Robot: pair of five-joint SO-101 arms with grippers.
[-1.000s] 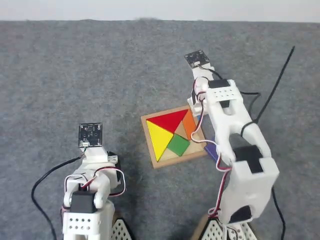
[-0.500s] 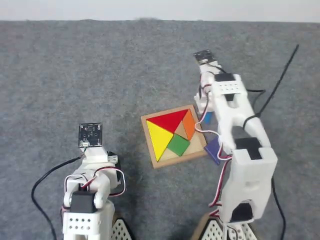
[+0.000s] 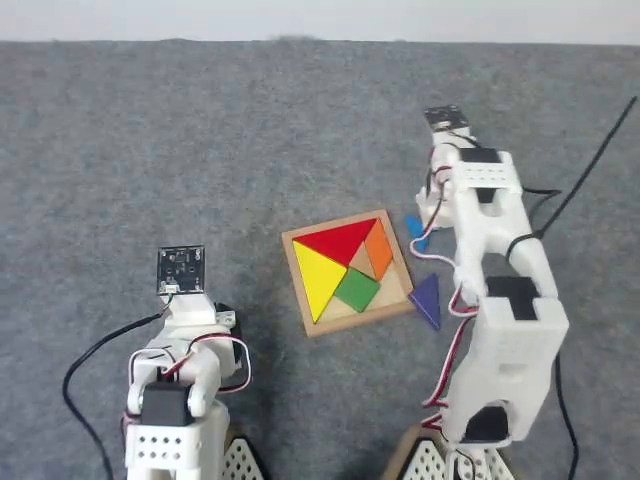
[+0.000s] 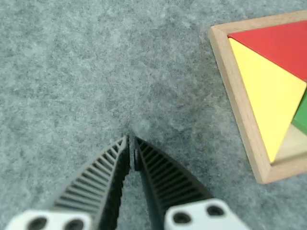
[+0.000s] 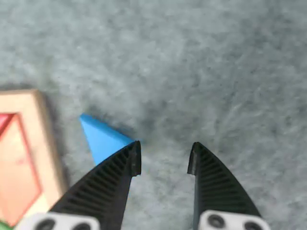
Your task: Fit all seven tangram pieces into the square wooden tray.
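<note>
four pieces (image 3: 318, 280) sat in the tray (image 3: 296, 285), the blue piece (image 3: 415, 232) and purple piece (image 3: 426, 298) lay outside; the right gripper (image 5: 163, 158) gaped empty, the left gripper (image 4: 130, 143) was closed.

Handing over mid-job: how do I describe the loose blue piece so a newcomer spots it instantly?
Start at the square wooden tray on the grey mat. Two loose pieces lie on the mat along its side next to the right arm. Yours is the light blue piece by the tray's far corner, beside the open right end effector; the purple triangle is darker and nearer the arm bases.
</note>
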